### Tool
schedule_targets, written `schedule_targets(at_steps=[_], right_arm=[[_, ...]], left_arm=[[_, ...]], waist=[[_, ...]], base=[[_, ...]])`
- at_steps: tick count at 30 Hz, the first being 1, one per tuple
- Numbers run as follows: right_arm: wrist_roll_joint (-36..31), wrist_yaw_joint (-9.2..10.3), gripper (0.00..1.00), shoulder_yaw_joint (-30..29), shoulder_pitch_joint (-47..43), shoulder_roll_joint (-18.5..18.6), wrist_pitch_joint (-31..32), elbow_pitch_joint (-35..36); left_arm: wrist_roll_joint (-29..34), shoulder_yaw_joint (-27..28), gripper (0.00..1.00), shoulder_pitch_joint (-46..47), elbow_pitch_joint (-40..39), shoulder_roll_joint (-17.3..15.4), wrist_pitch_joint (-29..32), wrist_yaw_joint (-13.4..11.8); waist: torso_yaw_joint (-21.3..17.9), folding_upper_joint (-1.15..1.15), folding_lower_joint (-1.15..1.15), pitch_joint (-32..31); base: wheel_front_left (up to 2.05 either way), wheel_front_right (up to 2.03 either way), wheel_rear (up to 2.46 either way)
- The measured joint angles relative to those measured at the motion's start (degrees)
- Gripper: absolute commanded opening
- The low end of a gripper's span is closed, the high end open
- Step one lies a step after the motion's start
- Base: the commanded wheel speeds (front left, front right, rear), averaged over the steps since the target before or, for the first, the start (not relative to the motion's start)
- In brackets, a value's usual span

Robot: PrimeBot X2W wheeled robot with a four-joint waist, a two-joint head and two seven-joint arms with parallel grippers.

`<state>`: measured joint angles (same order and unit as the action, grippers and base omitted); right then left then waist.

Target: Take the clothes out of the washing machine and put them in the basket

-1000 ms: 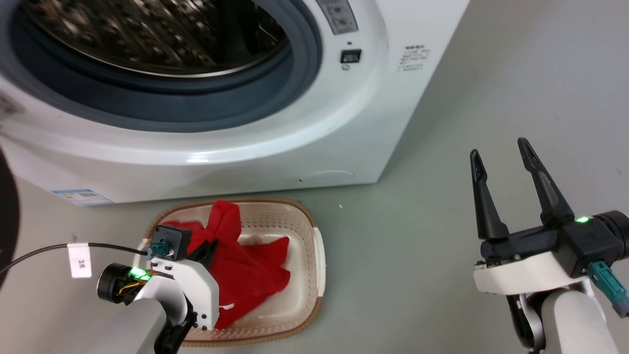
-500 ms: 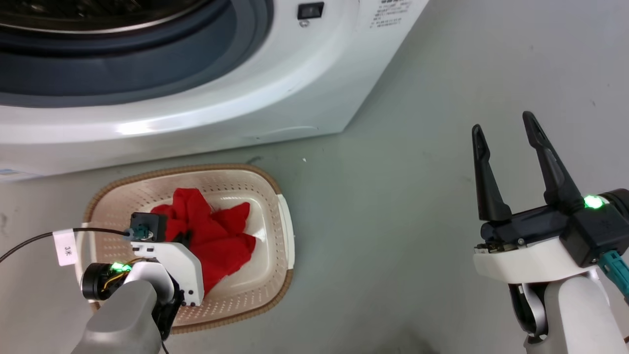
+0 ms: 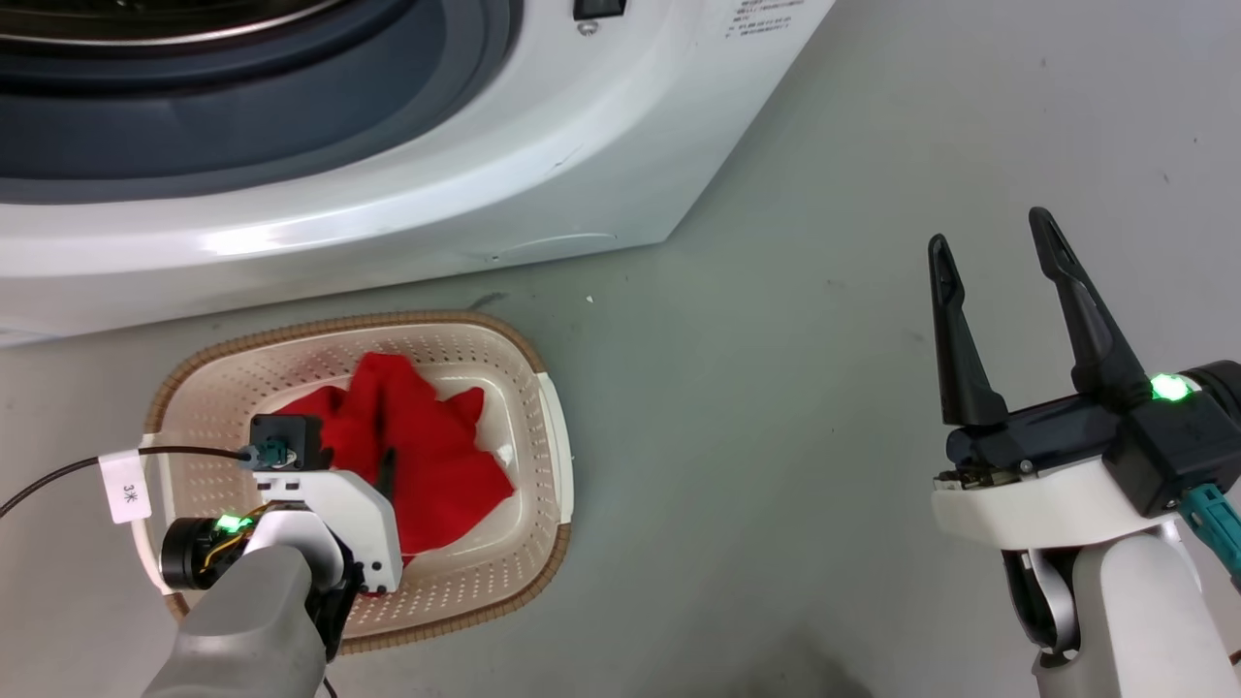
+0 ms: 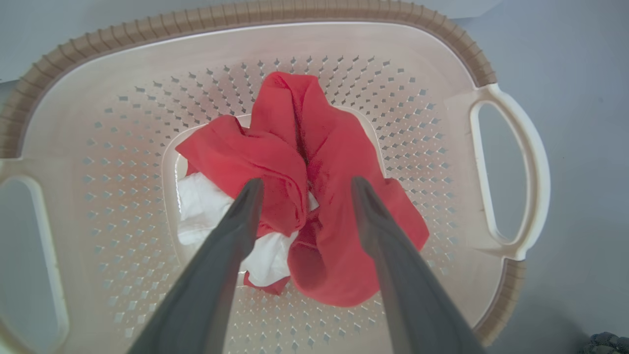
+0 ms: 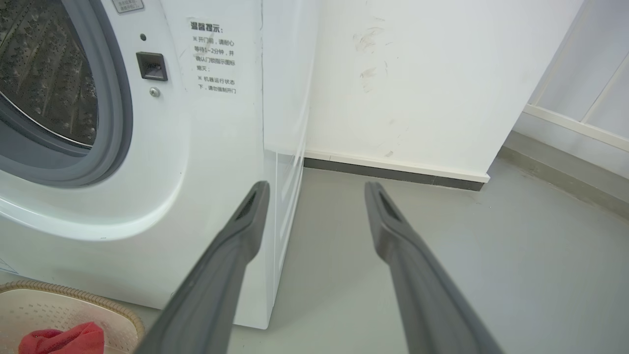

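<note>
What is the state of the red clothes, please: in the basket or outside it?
In the basket: the clothes lie crumpled on its floor, between the fingers of the open left gripper.

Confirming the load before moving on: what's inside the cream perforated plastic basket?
Crumpled bright red fabric clothes with a white panel lie on the floor of the basket, between the fingers of the open left gripper. The floor beneath them is hidden.
</note>
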<state>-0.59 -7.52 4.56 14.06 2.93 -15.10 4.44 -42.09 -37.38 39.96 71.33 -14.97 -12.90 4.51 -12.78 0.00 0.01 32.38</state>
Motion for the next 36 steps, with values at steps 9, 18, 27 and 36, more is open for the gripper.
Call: schedule_targets(at_steps=[9, 18, 27, 36], right_arm=[[-0.8, 0.00, 1.00, -1.0, -0.4, 0.0, 0.0, -1.5], [-1.6, 0.00, 1.00, -2.3, -2.1, 0.0, 0.0, -3.0], [-2.2, 0.00, 1.00, -3.5, -5.1, 0.0, 0.0, -4.4], [-1.9, 0.00, 1.00, -3.6, -8.6, 0.0, 0.0, -4.8]], left_arm=[[0.6, 1.3, 1.00, 0.1, -3.4, 1.0, -2.0, 0.9], [9.2, 11.6, 1.00, -6.4, -25.1, -0.8, -2.2, -3.4], [20.2, 24.4, 1.00, -17.2, -47.3, 1.2, -2.2, -6.1], [28.0, 31.6, 1.00, -29.7, -60.6, 3.9, -2.2, -6.8]], waist=[[2.2, 0.00, 0.00, -5.2], [6.5, 0.00, -0.01, -13.0], [10.9, 0.00, -0.01, -20.3], [12.9, 0.00, -0.02, -26.4]], base=[[0.00, 0.00, 0.00], [0.00, 0.00, 0.00], [0.00, 0.00, 0.00], [0.00, 0.00, 0.00]])
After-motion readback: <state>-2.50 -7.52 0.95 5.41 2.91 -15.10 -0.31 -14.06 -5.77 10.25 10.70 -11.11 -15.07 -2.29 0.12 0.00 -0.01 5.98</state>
